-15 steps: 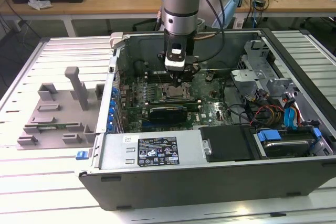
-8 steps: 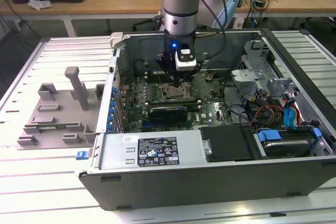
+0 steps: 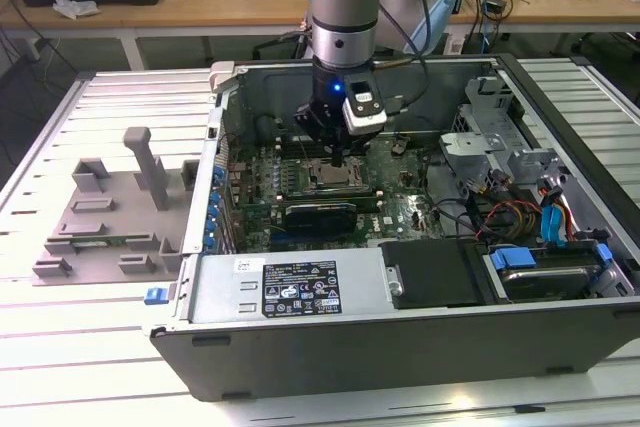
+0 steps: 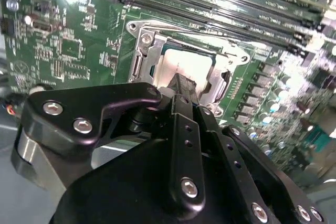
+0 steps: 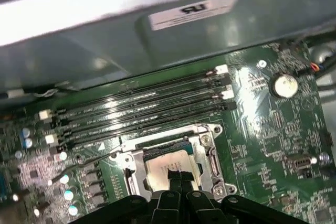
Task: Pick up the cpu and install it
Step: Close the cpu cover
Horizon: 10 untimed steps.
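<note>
The cpu, a flat silver square, lies inside the metal-framed socket on the green motherboard; it also shows in the second wrist view. My gripper hangs straight over it with its two black fingers pressed together, shut with nothing between them. The fingertips sit at or just above the chip's top face; I cannot tell whether they touch. In the exterior view the gripper reaches down into the open computer case above the socket.
Memory slots run beside the socket. The case wall rises at the exterior view's left, with drive bays and cables at its right. A grey plastic fixture with upright blocks lies on the table outside the case.
</note>
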### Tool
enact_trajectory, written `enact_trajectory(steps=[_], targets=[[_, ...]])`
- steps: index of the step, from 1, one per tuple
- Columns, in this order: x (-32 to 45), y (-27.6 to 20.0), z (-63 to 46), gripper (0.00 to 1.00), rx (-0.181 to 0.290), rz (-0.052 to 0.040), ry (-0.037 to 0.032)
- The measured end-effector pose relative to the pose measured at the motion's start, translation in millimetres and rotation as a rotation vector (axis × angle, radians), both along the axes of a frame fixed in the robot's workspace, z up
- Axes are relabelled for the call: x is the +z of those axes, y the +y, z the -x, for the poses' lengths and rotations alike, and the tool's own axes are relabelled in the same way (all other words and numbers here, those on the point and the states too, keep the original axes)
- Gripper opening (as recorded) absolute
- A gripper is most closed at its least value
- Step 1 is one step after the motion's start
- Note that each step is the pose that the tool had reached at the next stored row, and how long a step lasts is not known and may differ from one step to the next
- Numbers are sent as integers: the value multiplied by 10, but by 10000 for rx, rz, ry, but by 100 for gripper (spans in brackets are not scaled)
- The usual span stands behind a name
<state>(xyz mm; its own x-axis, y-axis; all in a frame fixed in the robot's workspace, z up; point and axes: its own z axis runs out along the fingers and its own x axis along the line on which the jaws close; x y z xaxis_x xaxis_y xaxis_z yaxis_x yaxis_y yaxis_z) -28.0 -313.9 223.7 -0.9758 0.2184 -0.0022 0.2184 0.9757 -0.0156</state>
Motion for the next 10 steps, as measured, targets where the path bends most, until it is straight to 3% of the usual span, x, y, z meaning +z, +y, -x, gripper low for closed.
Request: enact_trajectory(steps=[8, 10], targets=[[-8, 0, 0, 11, 1756, 1, 0], [-9, 0, 2, 11, 1934, 4, 0]])
